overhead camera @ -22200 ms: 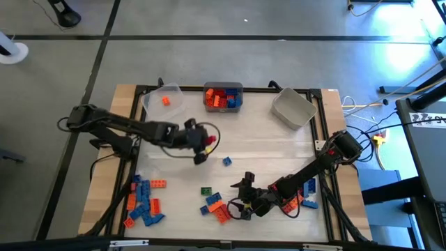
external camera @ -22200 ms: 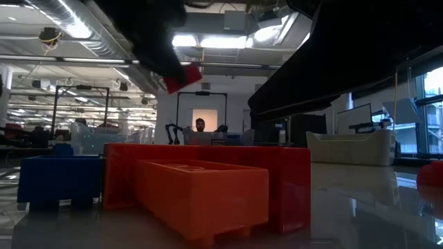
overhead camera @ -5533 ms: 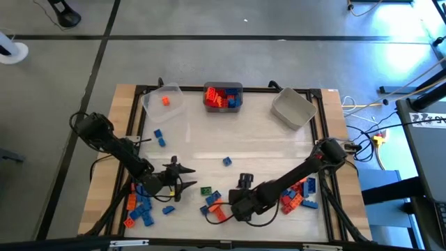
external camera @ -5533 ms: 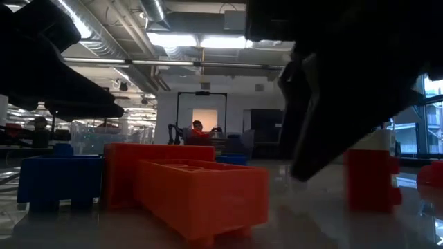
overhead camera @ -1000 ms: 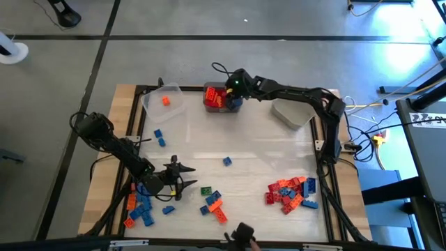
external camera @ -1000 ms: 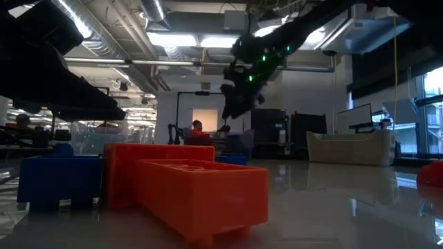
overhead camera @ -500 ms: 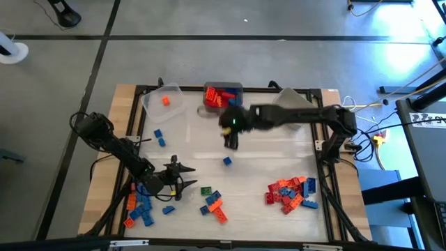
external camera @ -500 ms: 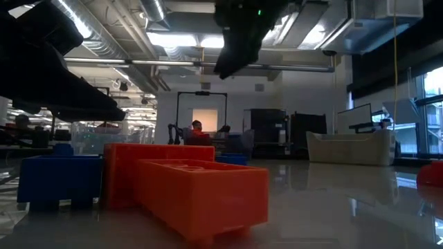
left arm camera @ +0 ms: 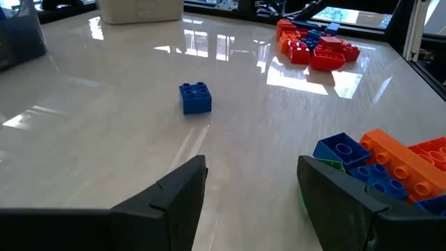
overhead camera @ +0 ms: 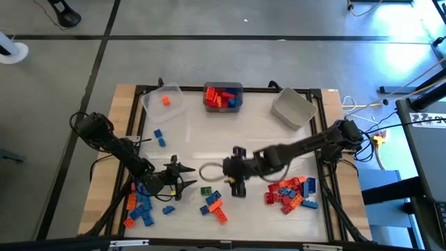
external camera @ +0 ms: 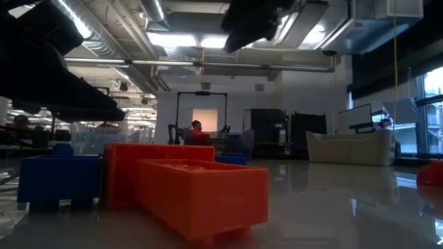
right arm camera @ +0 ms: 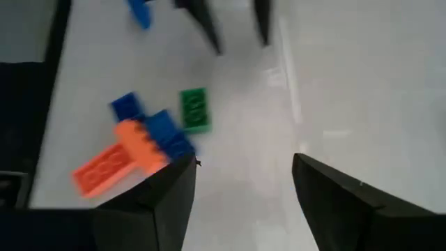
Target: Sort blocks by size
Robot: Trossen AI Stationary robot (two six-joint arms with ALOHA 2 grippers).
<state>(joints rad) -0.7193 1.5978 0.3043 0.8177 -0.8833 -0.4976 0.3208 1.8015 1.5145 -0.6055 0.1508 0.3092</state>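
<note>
**Red, orange, blue and green studded bricks, scattered lot on pale worktop**

Plastic blocks lay in several groups on the worktop. A red and orange pile with some blue sat near the right front edge. A blue and orange cluster sat at the left front. A small knot of orange and blue bricks lay at centre front, with one green brick just beside it. A single blue two-by-two brick stood alone at mid-worktop, and two more blue ones lay toward the left. The middle bin at the far edge held red, orange and blue pieces; the clear bin held one orange piece; the grey bin showed no contents.

The left gripper rested low near the left cluster, fingers spread and holding nothing. The right gripper, fingers parted and empty, hung over the centre front beside the green brick.

Half a second earlier the right gripper had been farther back, near the middle bin; it had since come forward. The left arm had not moved.
</note>
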